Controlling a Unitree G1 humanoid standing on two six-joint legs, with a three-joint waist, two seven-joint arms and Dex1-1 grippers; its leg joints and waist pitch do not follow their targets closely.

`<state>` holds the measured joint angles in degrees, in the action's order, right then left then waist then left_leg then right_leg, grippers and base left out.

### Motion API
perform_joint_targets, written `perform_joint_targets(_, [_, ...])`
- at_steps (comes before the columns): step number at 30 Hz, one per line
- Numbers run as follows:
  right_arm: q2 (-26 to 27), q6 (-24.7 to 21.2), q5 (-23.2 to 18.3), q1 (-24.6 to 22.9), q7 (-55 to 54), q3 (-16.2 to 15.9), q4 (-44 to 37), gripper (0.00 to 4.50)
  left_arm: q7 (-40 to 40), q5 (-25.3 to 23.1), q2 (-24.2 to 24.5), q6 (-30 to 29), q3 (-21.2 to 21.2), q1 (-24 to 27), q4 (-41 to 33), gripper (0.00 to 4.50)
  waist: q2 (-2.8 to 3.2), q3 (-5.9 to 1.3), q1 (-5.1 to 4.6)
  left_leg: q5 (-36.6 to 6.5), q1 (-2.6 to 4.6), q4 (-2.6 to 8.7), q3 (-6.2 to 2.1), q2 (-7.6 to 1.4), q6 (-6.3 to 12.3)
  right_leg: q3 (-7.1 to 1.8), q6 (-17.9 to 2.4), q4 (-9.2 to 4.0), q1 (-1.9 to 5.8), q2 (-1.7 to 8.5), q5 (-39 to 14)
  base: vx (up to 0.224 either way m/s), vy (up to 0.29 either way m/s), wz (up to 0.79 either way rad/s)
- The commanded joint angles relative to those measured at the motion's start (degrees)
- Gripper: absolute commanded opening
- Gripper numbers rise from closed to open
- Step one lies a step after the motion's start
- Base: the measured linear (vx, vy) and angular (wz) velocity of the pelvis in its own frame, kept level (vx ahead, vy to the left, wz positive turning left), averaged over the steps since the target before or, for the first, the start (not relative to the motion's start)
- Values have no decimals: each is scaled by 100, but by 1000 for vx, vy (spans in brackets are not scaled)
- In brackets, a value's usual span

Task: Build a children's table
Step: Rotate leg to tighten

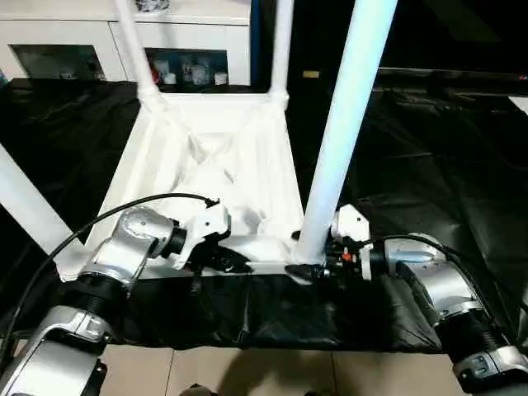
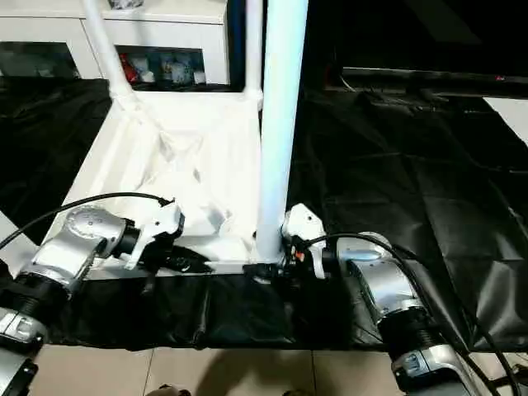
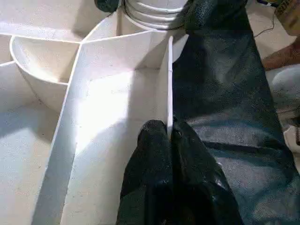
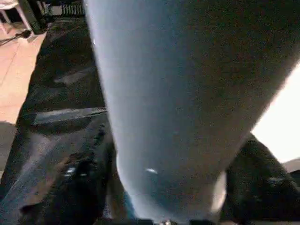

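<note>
Tabletop [image 1: 206, 177] is lying upside down on black sheeting [image 1: 429, 165], legs pointing up, near a white cabinet [image 1: 74, 41]. Right gripper [image 1: 318, 266] is grasping the base of the near leg [image 1: 342, 132], apparently screwing it into its socket. Left gripper [image 3: 169, 136], clenched on the near rim, is likely steadying the piece.

Near leg [image 1: 342, 132] cut off by top edge (likewise the far legs); its base is between right claw [image 1: 307, 269] fingertips.
</note>
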<state>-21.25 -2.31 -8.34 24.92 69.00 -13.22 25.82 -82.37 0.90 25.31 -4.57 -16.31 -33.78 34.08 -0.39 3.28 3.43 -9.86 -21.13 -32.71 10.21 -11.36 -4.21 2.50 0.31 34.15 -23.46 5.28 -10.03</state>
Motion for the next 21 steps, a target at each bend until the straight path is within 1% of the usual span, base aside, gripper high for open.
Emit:
perform_joint_targets(1, [15, -44, 52, 56, 149, -170, -55, 283, -237, 289, -135, 41, -38, -78, 23, 0, -53, -366, -3, -1115, 50, 338, 31, -153, 395, -174, -1423, -329, 285, 212, -1063, 0, 0, 0])
perform_joint_targets(2, [24, -40, 46, 53, 160, -175, -33, 281, -245, 300, -138, 39, -28, -94, 52, 0, -66, -366, -4, -1037, 45, 330, 38, -146, 427, -172, -1453, -321, 285, 203, -918, 0, 0, 0])
perform_joint_targets(3, [37, -32, 45, 47, 160, -181, -10, 281, -254, 309, -142, 30, -21, -105, 79, 0, -63, -369, 0, -1019, 45, 327, 41, -144, 436, -171, -1465, -318, 288, 205, -892, 0, 0, 0])
perform_joint_targets(4, [65, -49, 26, 23, 126, -170, -2, 275, -222, 304, -156, 26, -6, -114, 115, 0, -58, -365, 2, -1039, 44, 330, 41, -147, 439, -167, -1475, -321, 289, 208, -923, 0, 0, 0])
perform_joint_targets(5, [138, -170, -68, -52, 29, -112, -59, 275, -104, 285, -210, -39, 36, -118, 161, 0, -59, -367, 4, -1052, 48, 328, 44, -147, 436, -167, -1474, -324, 288, 209, -946, 0, 0, 0])
perform_joint_targets(6, [221, -308, -121, -132, -139, -60, -128, 267, 181, 223, -307, -135, 86, -144, 233, 0, -58, -368, 5, -1090, 46, 331, 42, -149, 404, -166, -1465, -329, 294, 211, -1025, 0, 0, 0])
perform_joint_targets(7, [230, -323, -123, -141, -164, -56, -136, 266, 226, 213, -321, -147, 92, -149, 245, 0, -57, -363, 3, -1106, 47, 334, 47, -147, 394, -170, -1450, -332, 290, 201, -1040, 0, 0, 0])
perform_joint_targets(8, [268, -376, -120, -174, -265, -40, -155, 267, 419, 166, -379, -190, 118, -176, 299, 0, -54, -354, 15, -1162, 66, 340, 43, -155, 373, -170, -1444, -350, 274, 215, -1134, 0, 0, 0])
perform_joint_targets(9, [385, -360, -18, -233, -599, -17, -147, 266, 725, 99, -507, -290, 148, -221, 371, 0, -81, -353, 3, -1248, 54, 349, 37, -146, 322, -168, -1382, -364, 291, 222, -1349, 0, 0, 0])
perform_joint_targets(10, [468, -341, 58, -273, -833, -1, -138, 266, 925, 57, -594, -358, 167, -252, 417, 0, -63, -334, 9, -1377, 84, 361, 36, -148, 241, -178, -1302, -405, 251, 232, -1637, 0, 0, 0])
perform_joint_targets(11, [643, -395, 147, -291, -1254, 59, -64, 266, 1173, 5, -742, -445, 166, -280, 436, 0, -74, -331, -9, -1430, 81, 363, 37, -138, 204, -180, -1250, -421, 253, 228, -1770, 0, 0, 0])
perform_joint_targets(12, [967, -454, 296, -293, -1989, 160, 90, 266, 1584, -46, -1035, -611, 172, -314, 442, 0, -88, -305, -38, -1604, 70, 397, 13, -135, 68, -171, -1062, -462, 242, 233, -2286, 0, 0, 0])
perform_joint_targets(13, [1007, -462, 313, -291, -2078, 172, 111, 266, 1632, -51, -1072, -631, 172, -317, 441, 0, -81, -295, -54, -1693, 77, 402, 5, -126, 11, -163, -1008, -477, 227, 230, -2502, 0, 0, 0])
perform_joint_targets(14, [1234, -488, 381, -263, -2492, 216, 223, 266, 1910, -96, -1288, -680, 159, -345, 462, 0, -80, -303, -63, -1778, 86, 403, -4, -118, -31, -156, -926, -504, 228, 240, -2718, 0, 0, 0])
perform_joint_targets(15, [1490, -481, 469, -206, -2938, 243, 369, 266, 2251, -162, -1546, -714, 138, -388, 507, 0, -80, -303, -81, -1938, 123, 399, -16, -111, -70, -160, -803, -543, 202, 250, -3012, 0, 0, 0])
perform_joint_targets(16, [1510, -481, 478, -201, -2973, 244, 378, 266, 2280, -168, -1567, -717, 136, -392, 512, 0, -85, -301, -109, -2004, 119, 408, -28, -103, -75, -158, -705, -574, 200, 246, -3150, 0, 0, 0])
perform_joint_targets(17, [1742, -536, 573, -86, -3484, 301, 572, 266, 2565, -231, -1779, -749, 110, -435, 566, 0, -72, -303, -126, -2055, 117, 406, -38, -89, -44, -153, -624, -593, 200, 238, -3227, 0, 0, 0])
perform_joint_targets(18, [1803, -558, 589, -49, -3615, 322, 626, 266, 2633, -244, -1832, -756, 107, -447, 589, 0, -78, -300, -150, -2092, 129, 405, -31, -88, -34, -160, -607, -609, 169, 233, -3268, 0, 0, 0])
perform_joint_targets(19, [2099, -645, 597, 130, -4186, 456, 878, 266, 2931, -310, -2068, -781, 83, -501, 684, 0, -82, -303, -182, -2134, 125, 400, -40, -68, -26, -152, -571, -616, 166, 226, -3378, 0, 0, 0])
perform_joint_targets(20, [2183, -661, 577, 180, -4323, 504, 946, 266, 3006, -329, -2128, -784, 74, -514, 708, 0, -77, -315, -196, -2169, 126, 401, -60, -59, -36, -134, -532, -631, 173, 227, -3470, 0, 0, 0])
perform_joint_targets(21, [2295, -637, 547, 238, -4436, 569, 999, 266, 3078, -368, -2191, -799, 56, -526, 707, 0, -5, -311, -193, -2203, 124, 411, -75, -62, -18, -140, -514, -636, 168, 233, -3439, 0, 0, 0])
